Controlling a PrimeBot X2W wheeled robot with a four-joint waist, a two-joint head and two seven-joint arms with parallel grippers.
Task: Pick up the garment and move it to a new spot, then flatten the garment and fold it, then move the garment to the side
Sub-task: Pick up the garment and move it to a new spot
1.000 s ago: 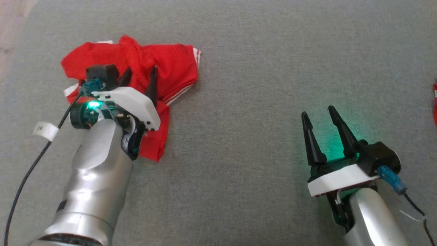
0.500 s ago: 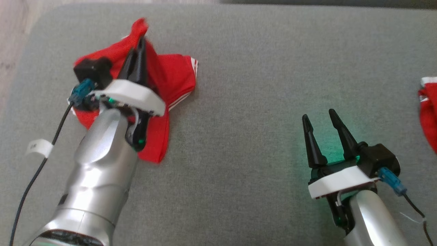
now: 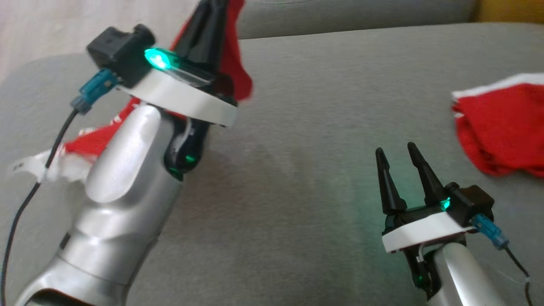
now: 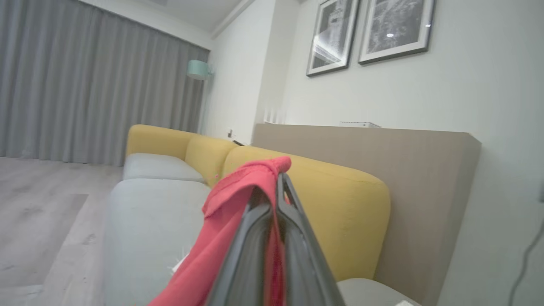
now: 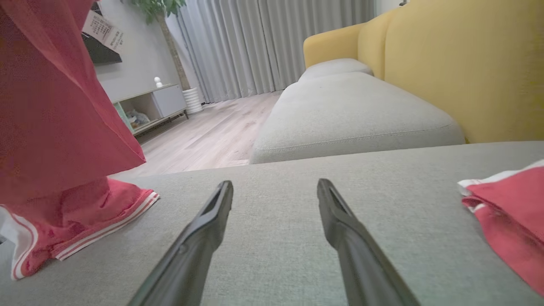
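Note:
The red garment (image 3: 236, 72) with white stripes hangs from my left gripper (image 3: 211, 17), which is shut on a bunch of its cloth and raised high over the left of the grey cushion (image 3: 297, 178). In the left wrist view the red garment (image 4: 225, 212) drapes over the closed fingers (image 4: 297, 238). From the right wrist, the garment (image 5: 55, 127) hangs at the left with its striped lower end still resting on the cushion. My right gripper (image 3: 395, 155) stands open and empty low at the right, its fingers (image 5: 204, 229) wide apart above bare cushion.
A second red cloth with white trim (image 3: 501, 127) lies at the right edge of the cushion and appears again as red cloth (image 5: 510, 204). A yellow sofa back (image 4: 340, 204) runs along the far side. Wooden floor (image 5: 204, 136) lies beyond the cushion's left end.
My left gripper shut on the garment and lifted it up off the cushion. The head camera has tilted, bringing more of the second red cloth into view. The right gripper moved a little.

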